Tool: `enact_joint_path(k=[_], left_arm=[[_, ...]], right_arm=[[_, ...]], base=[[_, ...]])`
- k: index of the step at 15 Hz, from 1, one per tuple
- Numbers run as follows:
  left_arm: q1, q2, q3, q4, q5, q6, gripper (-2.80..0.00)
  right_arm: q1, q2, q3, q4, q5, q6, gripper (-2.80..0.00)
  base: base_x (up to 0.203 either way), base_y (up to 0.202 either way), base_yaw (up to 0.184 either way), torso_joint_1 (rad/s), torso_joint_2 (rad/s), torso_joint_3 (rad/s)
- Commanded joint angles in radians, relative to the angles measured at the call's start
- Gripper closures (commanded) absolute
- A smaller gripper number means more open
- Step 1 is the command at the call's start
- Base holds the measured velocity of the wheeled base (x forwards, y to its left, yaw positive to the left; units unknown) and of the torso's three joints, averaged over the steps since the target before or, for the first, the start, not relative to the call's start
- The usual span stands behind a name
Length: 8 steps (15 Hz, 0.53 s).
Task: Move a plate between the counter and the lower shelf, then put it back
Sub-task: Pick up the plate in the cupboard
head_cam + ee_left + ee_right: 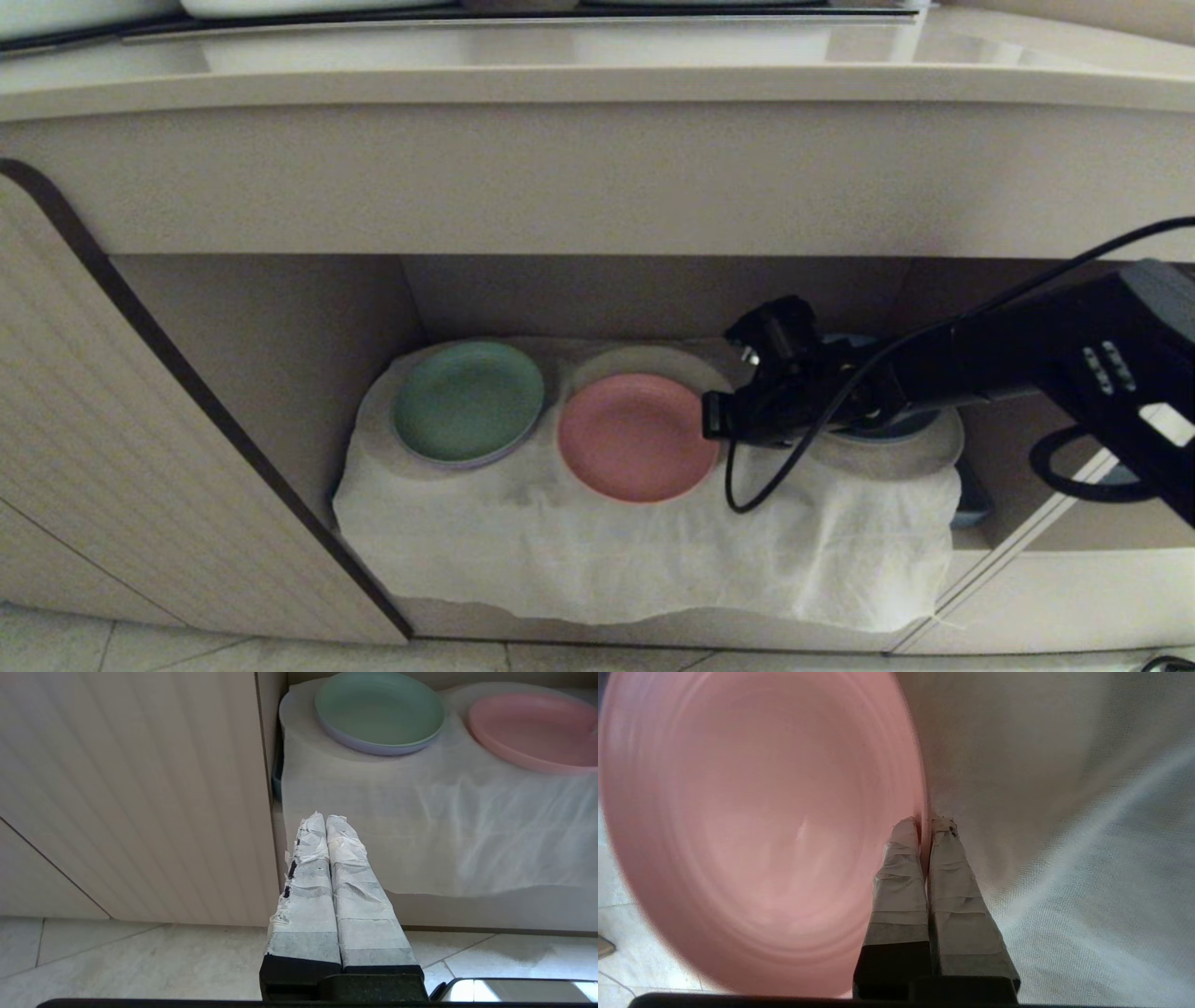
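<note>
Your right gripper (pixel 924 823) has its fingers closed on the rim of the plate (pixel 638 436), one taped finger inside the rim and one outside, as the right wrist view shows plainly. From the head view the right arm reaches in from the right side of the niche, and the grip sits on the plate's right edge.

The plate lies on the lower shelf (pixel 280 345), resting on the white cloth (pixel 653 551) over one of its round humps, in the middle of the row. The green plate (pixel 468 399) sits on the hump to its left, close by but not touching. A dark blue dish is partly hidden behind the right arm, so little can be said of it.

Your left gripper (pixel 322 819) hangs outside the niche, low beside the cabinet door (pixel 121 448) and above the floor tiles, its fingers pressed together with nothing between them. It takes no part here.

As to progress, I judge that you are at a pickup from the shelf: the grasp is made, the lift is not yet begun, for the plate looks flat and seated on the cloth. Which leg of the task this is cannot be read here. The counter (pixel 597 84) above shows no pink plate. What remains, at the least, is raising the plate clear of the hump and out past the niche's upper edge.
</note>
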Motion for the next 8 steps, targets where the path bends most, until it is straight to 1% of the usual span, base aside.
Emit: enact_joint_path(k=[1, 8], left_arm=[[0.0, 0.0, 0.0, 0.001, 0.0, -0.001, 0.0], [0.0, 0.0, 0.0, 0.001, 0.0, -0.001, 0.0]], right_arm=[[0.0, 0.0, 0.0, 0.0, 0.001, 0.002, 0.0], [0.0, -0.017, 0.022, 0.003, -0.014, 0.003, 0.0]], base=[[0.0, 0.0, 0.0, 0.0, 0.0, 0.0], [0.0, 0.0, 0.0, 0.0, 0.0, 0.0]])
